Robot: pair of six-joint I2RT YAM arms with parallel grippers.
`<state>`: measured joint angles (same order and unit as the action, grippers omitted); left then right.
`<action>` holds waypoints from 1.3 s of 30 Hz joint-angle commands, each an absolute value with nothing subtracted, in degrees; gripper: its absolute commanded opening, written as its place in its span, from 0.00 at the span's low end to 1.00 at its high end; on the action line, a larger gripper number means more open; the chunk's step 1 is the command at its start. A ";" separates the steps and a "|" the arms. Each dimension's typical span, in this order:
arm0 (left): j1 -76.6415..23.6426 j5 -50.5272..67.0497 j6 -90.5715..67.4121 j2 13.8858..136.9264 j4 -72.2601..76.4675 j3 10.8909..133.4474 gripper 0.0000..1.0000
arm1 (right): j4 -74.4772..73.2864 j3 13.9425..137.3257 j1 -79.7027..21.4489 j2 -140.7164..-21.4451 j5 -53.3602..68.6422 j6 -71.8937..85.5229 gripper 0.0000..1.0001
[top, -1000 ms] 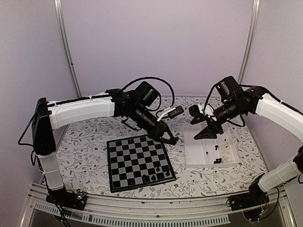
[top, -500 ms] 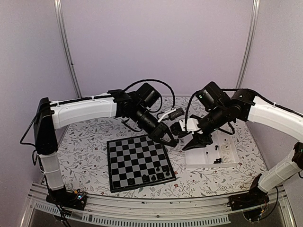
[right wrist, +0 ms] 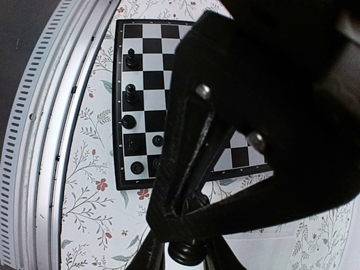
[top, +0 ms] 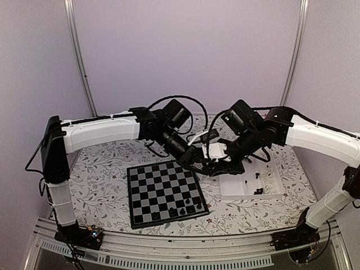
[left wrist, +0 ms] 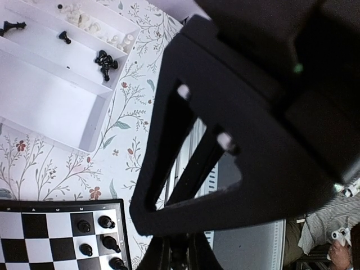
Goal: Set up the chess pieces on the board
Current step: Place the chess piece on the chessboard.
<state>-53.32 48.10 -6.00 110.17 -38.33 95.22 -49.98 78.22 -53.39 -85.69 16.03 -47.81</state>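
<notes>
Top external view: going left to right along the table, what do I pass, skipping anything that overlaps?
left arm's base column → the board → white tray → right arm's base column

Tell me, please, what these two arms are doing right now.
The arms are setting up the board. The left gripper and right gripper meet tip to tip between it and the white tray, with a black chess piece where they meet. It looks like a handover; the left gripper is shut, but which one grips the piece is unclear. A few black pieces already stand at the board's near right corner; more lie in the tray.
</notes>
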 commanded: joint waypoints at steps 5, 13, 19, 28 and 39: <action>-52.83 45.20 -6.56 107.20 -35.27 92.56 0.22 | -46.94 78.24 -53.64 -86.06 12.73 -45.10 0.14; -51.83 41.39 -13.46 97.75 -16.85 79.52 0.39 | -46.15 78.74 -51.40 -85.43 16.94 -43.16 0.12; -50.76 41.43 -17.41 95.40 -7.80 74.85 0.39 | -46.19 78.97 -51.32 -85.52 17.21 -42.76 0.12; -50.72 42.13 -18.23 97.26 -6.08 74.89 0.30 | -46.39 79.34 -51.17 -85.69 18.82 -41.98 0.12; -50.63 41.31 -17.37 97.81 -8.81 74.89 0.36 | -46.34 80.33 -50.42 -86.31 19.73 -41.01 0.12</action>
